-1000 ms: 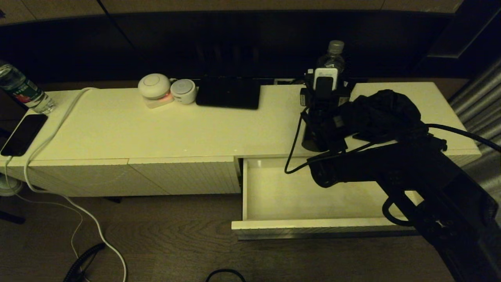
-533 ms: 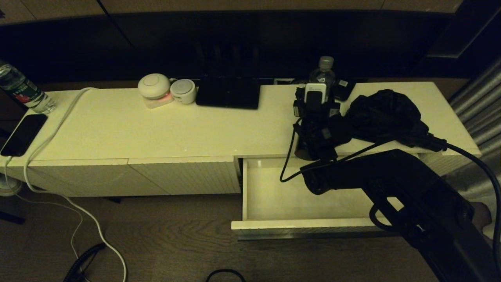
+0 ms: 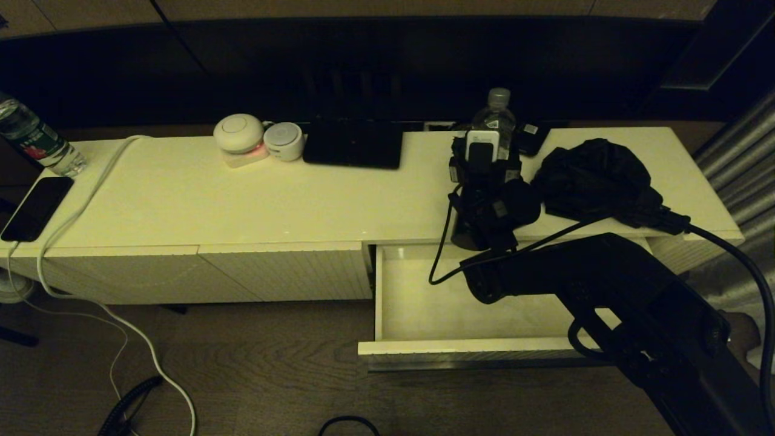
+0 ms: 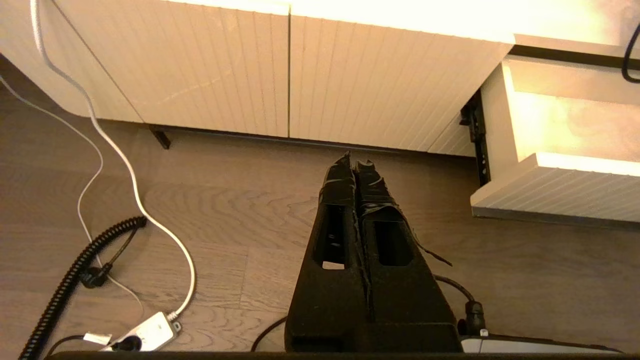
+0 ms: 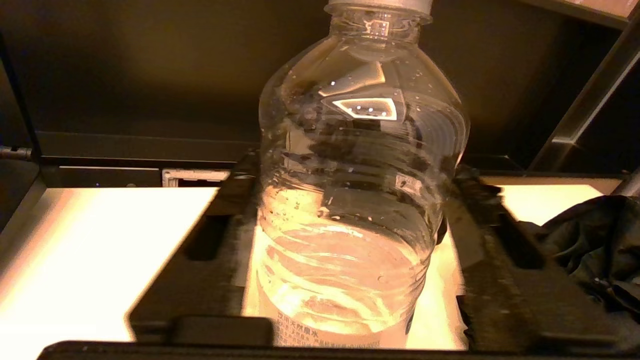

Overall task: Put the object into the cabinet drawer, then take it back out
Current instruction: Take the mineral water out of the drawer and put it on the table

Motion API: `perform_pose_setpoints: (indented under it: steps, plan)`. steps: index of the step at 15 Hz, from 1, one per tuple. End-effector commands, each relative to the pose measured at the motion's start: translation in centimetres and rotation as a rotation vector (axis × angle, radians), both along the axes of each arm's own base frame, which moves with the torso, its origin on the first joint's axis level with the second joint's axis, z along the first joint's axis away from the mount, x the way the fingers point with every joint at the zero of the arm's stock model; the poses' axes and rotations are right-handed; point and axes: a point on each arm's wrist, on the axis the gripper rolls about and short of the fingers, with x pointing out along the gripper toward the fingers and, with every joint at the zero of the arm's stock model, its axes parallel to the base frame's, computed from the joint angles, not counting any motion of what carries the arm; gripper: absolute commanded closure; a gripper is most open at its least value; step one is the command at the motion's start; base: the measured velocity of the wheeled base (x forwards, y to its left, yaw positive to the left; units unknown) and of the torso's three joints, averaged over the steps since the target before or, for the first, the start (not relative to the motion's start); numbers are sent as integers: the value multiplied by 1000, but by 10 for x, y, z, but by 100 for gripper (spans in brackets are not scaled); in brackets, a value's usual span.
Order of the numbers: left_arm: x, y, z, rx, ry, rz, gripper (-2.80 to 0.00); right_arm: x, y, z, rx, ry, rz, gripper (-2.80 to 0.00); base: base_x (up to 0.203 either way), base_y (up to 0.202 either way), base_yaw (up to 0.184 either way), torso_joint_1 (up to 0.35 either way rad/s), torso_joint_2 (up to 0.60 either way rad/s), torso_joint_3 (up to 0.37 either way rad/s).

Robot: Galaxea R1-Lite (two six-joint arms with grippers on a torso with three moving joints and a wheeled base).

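Note:
My right gripper [image 3: 491, 134] is shut on a clear water bottle [image 3: 497, 112] with a pale cap, held upright over the back of the cabinet [image 3: 242, 200] top. In the right wrist view the bottle [image 5: 350, 200] fills the space between both fingers [image 5: 225, 235]; its base is hidden. The cabinet drawer [image 3: 484, 347] stands pulled out below the right arm, and its floor shows nothing inside. My left gripper [image 4: 355, 162] is shut and empty, low over the wooden floor before the ribbed panels [image 4: 300, 75], left of the drawer [image 4: 560, 190].
A black bundle of cloth [image 3: 596, 175] lies on the top right of the gripper. A flat black device [image 3: 354, 142] and two round white gadgets [image 3: 239, 133] sit at the back. Far left are another bottle [image 3: 33, 139], a phone [image 3: 36, 206] and a white cable [image 3: 91, 194].
The right gripper has carried the bottle left and lower, away from the black cloth, slowing in the last half second. The drawer stays open; the left arm is unmoved.

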Motion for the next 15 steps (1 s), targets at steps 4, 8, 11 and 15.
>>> perform_pose_setpoints:
  steps: [4,8,11,15]
  plan:
    - [0,0,0,-1,-3,1,0,-6,-3,14,16,-27,-3,-280,0,0,0,0,0,0]
    - [0,0,0,-1,-2,1,0,-10,-5,19,9,-16,-2,-280,0,0,0,0,0,0]
    - [0,0,0,-1,-3,1,0,-17,-6,25,10,-10,4,-280,0,0,0,0,0,0]
    - [0,0,0,-1,-3,1,0,-26,-9,29,-8,19,11,-280,0,0,0,0,0,0]
